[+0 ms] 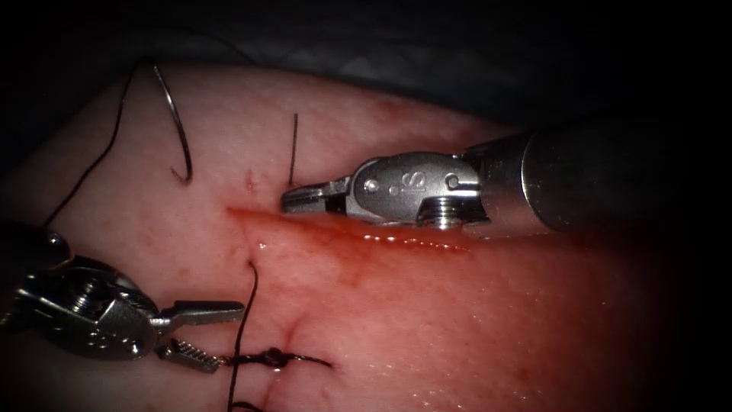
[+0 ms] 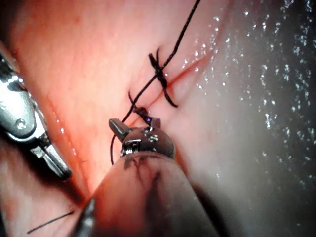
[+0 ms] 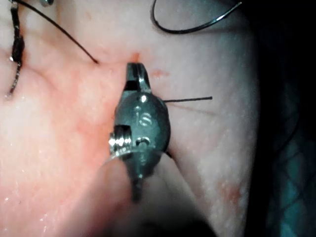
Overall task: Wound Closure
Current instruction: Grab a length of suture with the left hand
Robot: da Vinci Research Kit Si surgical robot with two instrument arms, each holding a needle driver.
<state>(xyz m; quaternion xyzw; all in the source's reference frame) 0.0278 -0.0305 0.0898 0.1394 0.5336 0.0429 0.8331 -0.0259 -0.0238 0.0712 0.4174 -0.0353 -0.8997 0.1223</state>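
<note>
The curved needle [image 1: 177, 126] lies free on the tissue [image 1: 473, 320], left of and beyond the cut [image 1: 320, 229], held by neither tool. Its thread [image 1: 84, 175] trails down to the left. My right tool [image 1: 287, 200] rests along the cut's far edge with its jaws shut on nothing I can see. A short thread end [image 1: 293, 149] rises just behind its tip. My left tool [image 1: 229, 337] stands open beside a tied knot [image 1: 274, 357], holding nothing. The left wrist view has the left tool [image 2: 134, 123] near a knot [image 2: 158, 71]. The right wrist view has the right tool [image 3: 133, 69] and the needle [image 3: 192, 24].
Red fluid [image 1: 404, 243] pools along the cut under the right tool. A thread [image 1: 248, 305] comes out of the tissue below the cut and runs down past the knot. Dark cloth [image 1: 427, 53] lies beyond the tissue.
</note>
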